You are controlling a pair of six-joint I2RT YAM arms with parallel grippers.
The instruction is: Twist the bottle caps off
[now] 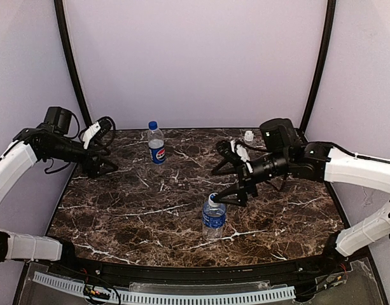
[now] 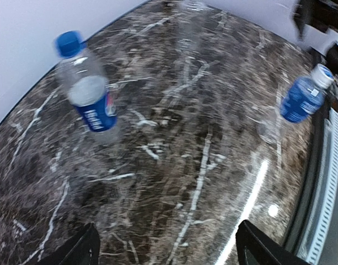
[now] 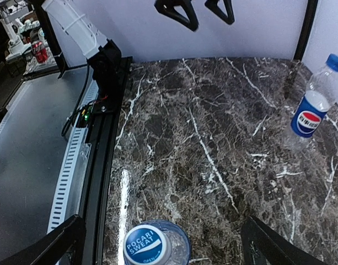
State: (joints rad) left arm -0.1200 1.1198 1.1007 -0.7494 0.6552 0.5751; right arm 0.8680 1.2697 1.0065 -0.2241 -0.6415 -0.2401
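Note:
The blue-band bottle [image 1: 214,219] stands upright at centre front; its blue-and-white cap [image 1: 213,198] reads POCARI SWEAT in the right wrist view [image 3: 146,245]. My right gripper [image 1: 220,184] is open wide just above this cap, a finger on each side, not touching [image 3: 160,255]. The Pepsi bottle [image 1: 156,147] with its plain blue cap [image 1: 153,125] stands at the back centre and also shows in the left wrist view [image 2: 90,96] and the right wrist view [image 3: 311,110]. My left gripper [image 1: 104,166] is open and empty at the far left [image 2: 169,255]. A white cap [image 1: 248,135] peeks out behind the right arm; its bottle is mostly hidden.
The dark marble table [image 1: 131,210] ends in a black front rail with a white slotted strip [image 1: 182,297]. Purple walls and black poles [image 1: 70,63] enclose the back and sides.

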